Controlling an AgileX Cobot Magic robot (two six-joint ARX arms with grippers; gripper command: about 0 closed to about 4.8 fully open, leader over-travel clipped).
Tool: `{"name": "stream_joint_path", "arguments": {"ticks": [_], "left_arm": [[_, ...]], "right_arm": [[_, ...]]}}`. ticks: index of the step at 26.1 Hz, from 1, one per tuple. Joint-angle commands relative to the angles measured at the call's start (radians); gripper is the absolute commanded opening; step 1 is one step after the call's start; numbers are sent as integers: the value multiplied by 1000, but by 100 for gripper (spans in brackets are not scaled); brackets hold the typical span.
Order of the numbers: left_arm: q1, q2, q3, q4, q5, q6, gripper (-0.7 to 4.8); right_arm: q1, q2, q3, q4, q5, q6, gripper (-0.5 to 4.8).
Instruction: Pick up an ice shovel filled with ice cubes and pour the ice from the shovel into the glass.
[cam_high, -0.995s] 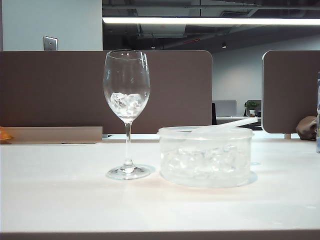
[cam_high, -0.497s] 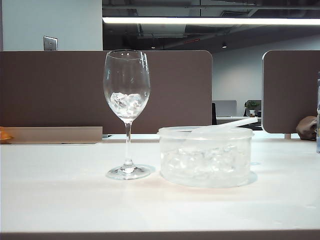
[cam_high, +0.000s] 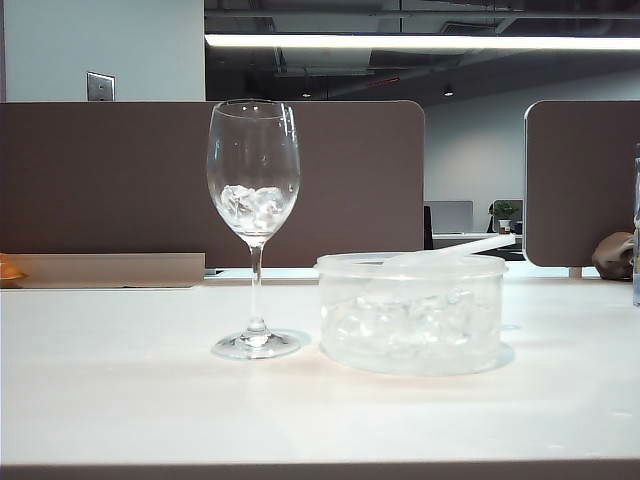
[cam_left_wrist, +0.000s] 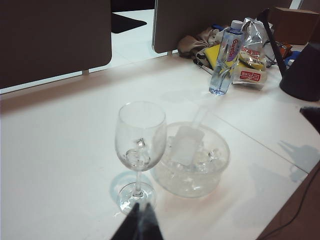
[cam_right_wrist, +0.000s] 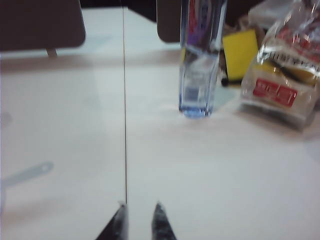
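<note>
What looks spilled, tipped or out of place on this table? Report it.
Nothing stands out. The glass stands upright with ice cubes in its bowl, beside the tub; the ice shovel rests in the tub. No spill shows. The left gripper and right gripper hold nothing.

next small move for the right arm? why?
Probably nothing beyond parking. The glass already holds ice cubes, and the ice shovel lies back in the tub. The right gripper, jaws slightly apart and empty, is off by the water bottle; the left gripper looks shut.
</note>
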Motion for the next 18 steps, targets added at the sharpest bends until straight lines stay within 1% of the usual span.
{"name": "stream_joint_path", "arguments": {"ticks": [1, 6, 9, 15, 16, 18], "left_arm": [[0, 0, 2, 8, 4, 0, -6], [0, 0, 2, 7, 4, 0, -5], [0, 0, 2, 7, 4, 0, -5], [0, 0, 2, 7, 5, 0, -5], [0, 0, 2, 7, 4, 0, -5], [0, 0, 2, 7, 4, 0, -6]], "right_arm": [[0, 0, 3, 42, 0, -2, 72], [1, 0, -46, 42, -18, 7, 72], [2, 0, -47, -8, -54, 8, 72], [-5, 0, -47, -18, -55, 1, 72], [-13, 0, -47, -18, -63, 0, 72], [-43, 0, -47, -27, -125, -26, 72]]}}
